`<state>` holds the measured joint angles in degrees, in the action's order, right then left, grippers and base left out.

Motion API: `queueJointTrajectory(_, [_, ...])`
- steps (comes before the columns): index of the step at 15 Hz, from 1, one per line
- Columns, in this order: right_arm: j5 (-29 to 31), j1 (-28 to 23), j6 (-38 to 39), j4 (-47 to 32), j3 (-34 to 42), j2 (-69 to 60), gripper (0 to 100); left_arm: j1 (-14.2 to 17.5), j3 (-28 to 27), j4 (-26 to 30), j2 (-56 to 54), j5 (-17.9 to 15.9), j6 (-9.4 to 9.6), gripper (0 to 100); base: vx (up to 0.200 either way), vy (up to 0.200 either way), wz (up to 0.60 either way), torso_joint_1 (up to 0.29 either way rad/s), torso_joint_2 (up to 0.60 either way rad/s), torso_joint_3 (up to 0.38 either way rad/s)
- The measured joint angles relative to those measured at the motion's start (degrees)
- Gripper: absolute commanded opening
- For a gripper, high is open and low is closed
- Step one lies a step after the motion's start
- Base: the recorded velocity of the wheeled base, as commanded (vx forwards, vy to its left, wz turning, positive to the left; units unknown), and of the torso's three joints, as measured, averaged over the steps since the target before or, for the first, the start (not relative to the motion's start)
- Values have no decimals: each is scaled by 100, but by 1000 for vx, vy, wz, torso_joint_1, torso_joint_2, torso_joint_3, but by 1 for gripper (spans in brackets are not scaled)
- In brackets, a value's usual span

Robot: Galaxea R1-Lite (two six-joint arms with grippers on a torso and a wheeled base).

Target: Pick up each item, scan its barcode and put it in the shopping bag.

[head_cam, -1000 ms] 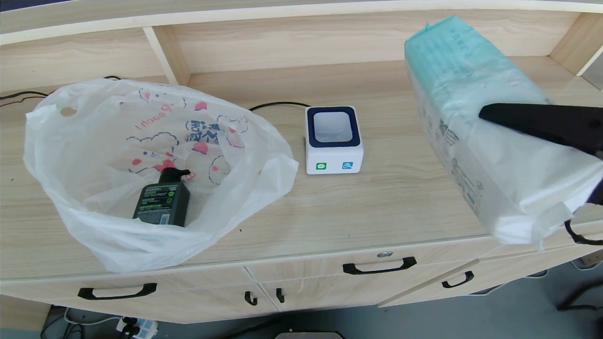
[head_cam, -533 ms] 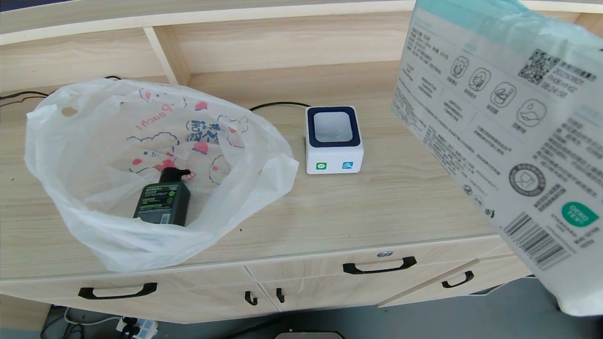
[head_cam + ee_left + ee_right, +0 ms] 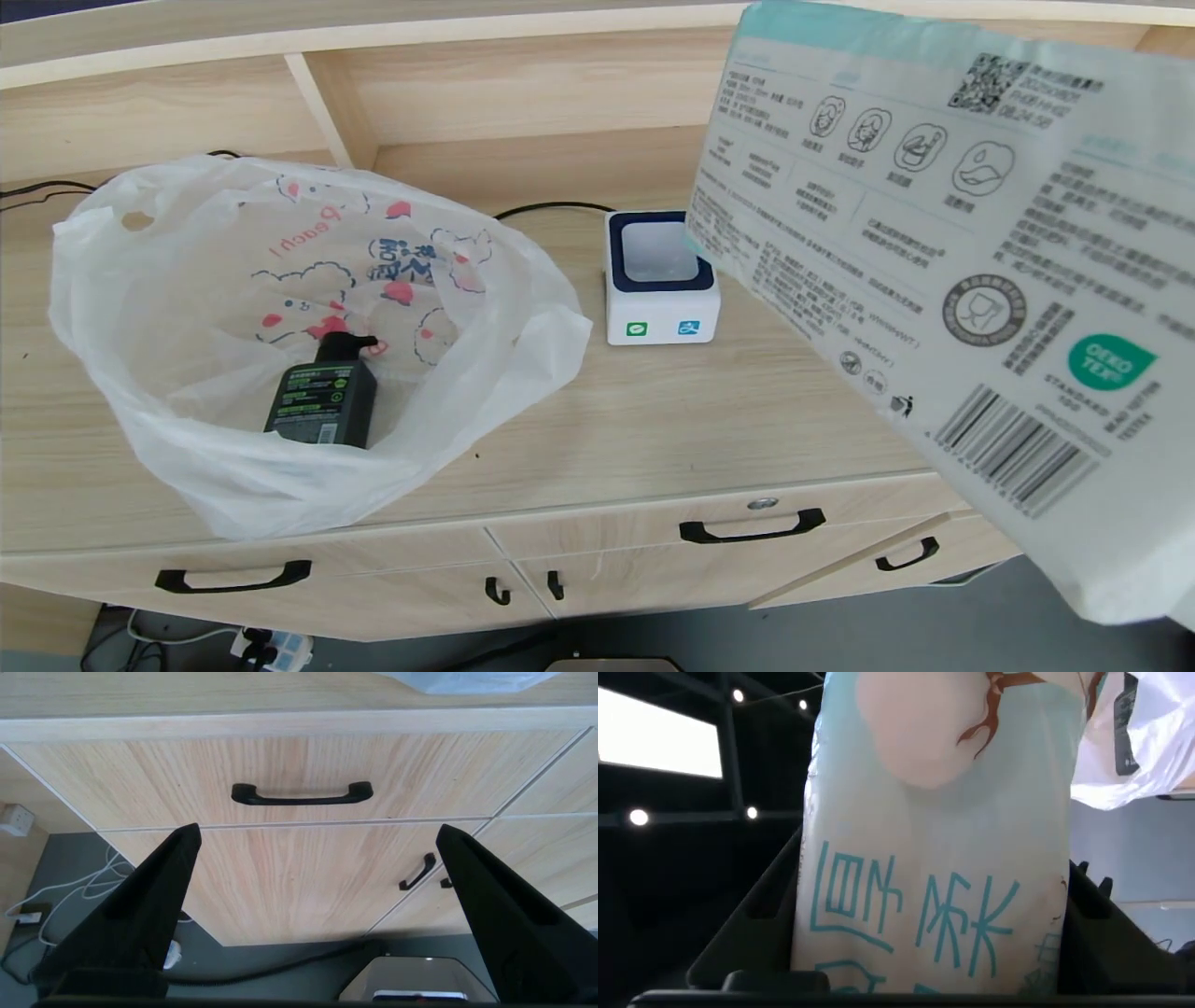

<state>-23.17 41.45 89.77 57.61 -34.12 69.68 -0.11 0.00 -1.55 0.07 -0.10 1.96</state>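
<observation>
A large white and teal tissue pack (image 3: pixel 934 280) hangs above the right side of the counter, its printed back and barcode (image 3: pixel 1013 448) turned toward the head camera. Its left corner overlaps the white scanner (image 3: pixel 661 317). My right gripper (image 3: pixel 934 961) is shut on the pack (image 3: pixel 934 859), one finger on each side. The white shopping bag (image 3: pixel 168 280) lies open at the left with a black pump bottle (image 3: pixel 322 397) inside. My left gripper (image 3: pixel 318 924) is open and holds nothing, low in front of the drawers.
A black cable (image 3: pixel 551 207) runs behind the scanner. A shelf divider (image 3: pixel 331 107) rises at the back of the wooden counter (image 3: pixel 653 420). Drawers with black handles (image 3: pixel 752 530) sit below the front edge; one handle (image 3: pixel 301 793) faces my left gripper.
The tissue pack has risen, turned its printed barcode side toward the head camera and moved left until it overlaps the scanner. The right gripper's finger is now hidden behind it.
</observation>
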Motion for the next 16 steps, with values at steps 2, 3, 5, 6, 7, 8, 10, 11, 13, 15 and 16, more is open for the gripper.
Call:
queueJointTrajectory(2, [-57,-22,483,194,45,96,0,0,0,-1,0,-1,184,100,0,0,0,0,0,0])
queueJointTrajectory(3, [-77,-63,789,325,15,178,0,0,0,-1,0,-4,208,100,0,0,0,0,0,0])
queueJointTrajectory(5, [-180,-118,1079,578,2,336,0,4,0,-4,0,-6,216,100,0,0,0,0,0,0])
queueJointTrajectory(6, [-211,-132,1339,622,24,388,0,4,0,-1,0,-6,211,100,0,0,0,0,0,0])
queueJointTrajectory(7, [-235,-135,1676,699,45,416,0,4,0,-1,0,-6,211,100,0,0,0,0,0,0])
queueJointTrajectory(8, [-247,-135,2086,864,63,429,0,4,0,-4,0,-6,208,100,0,0,0,0,0,0])
queueJointTrajectory(10, [-299,-129,2670,1268,99,430,0,0,0,-1,0,-6,208,100,0,0,0,0,0,0])
queueJointTrajectory(11, [-338,-107,2734,1349,111,435,0,0,0,-1,0,-9,211,100,0,0,0,0,0,0])
queueJointTrajectory(13, [-360,-85,2745,1363,111,452,0,0,0,-1,0,-9,213,100,0,0,0,0,0,0])
queueJointTrajectory(15, [-360,-82,2740,1456,102,468,0,4,0,-1,0,-6,216,100,0,0,0,0,0,0])
queueJointTrajectory(16, [-358,-74,2749,1554,119,482,0,4,0,0,0,-9,219,100,0,0,0,0,0,0])
